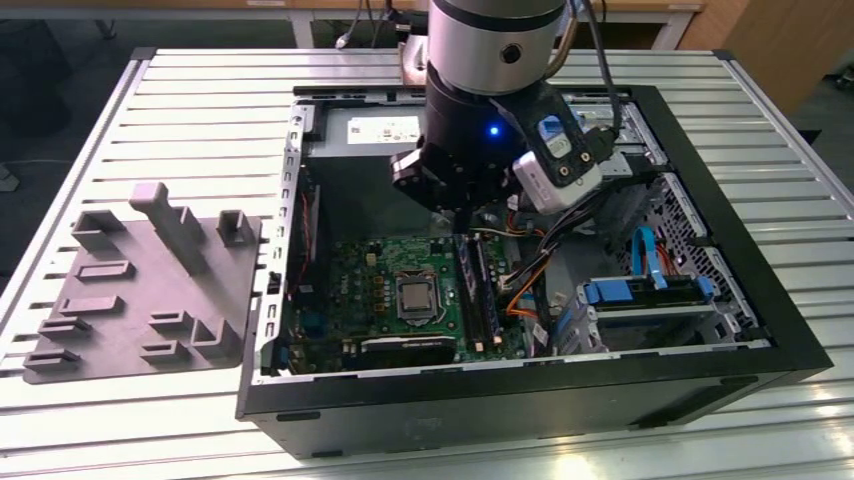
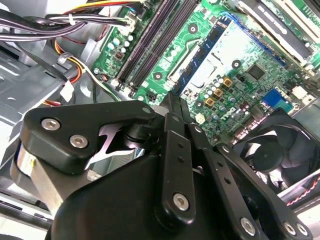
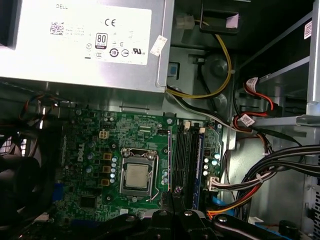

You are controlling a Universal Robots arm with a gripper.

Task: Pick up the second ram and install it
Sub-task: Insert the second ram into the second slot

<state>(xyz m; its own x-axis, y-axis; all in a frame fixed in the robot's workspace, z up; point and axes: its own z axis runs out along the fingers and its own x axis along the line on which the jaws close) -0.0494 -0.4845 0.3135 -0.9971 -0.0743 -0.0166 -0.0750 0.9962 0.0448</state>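
My gripper [image 1: 461,218] hangs inside the open computer case [image 1: 694,385], just above the long black memory slots [image 1: 478,295] on the green motherboard [image 1: 380,290]. In both wrist views its fingers are closed together on a thin dark edge, the second ram [image 2: 173,98], which is seen edge-on and mostly hidden by the fingers [image 2: 167,125]. In the first wrist view the ram's edge [image 3: 175,192] lies in line with the slots [image 3: 186,160], beside the processor socket [image 3: 136,176]. It is held clear of the slots.
A grey moulded tray [image 1: 147,290] with upright posts lies on the slatted table at the exterior view's left. In the case are the power supply [image 3: 85,40], bundled cables [image 3: 270,170], a fan [image 2: 277,152] and blue drive bays [image 1: 641,292].
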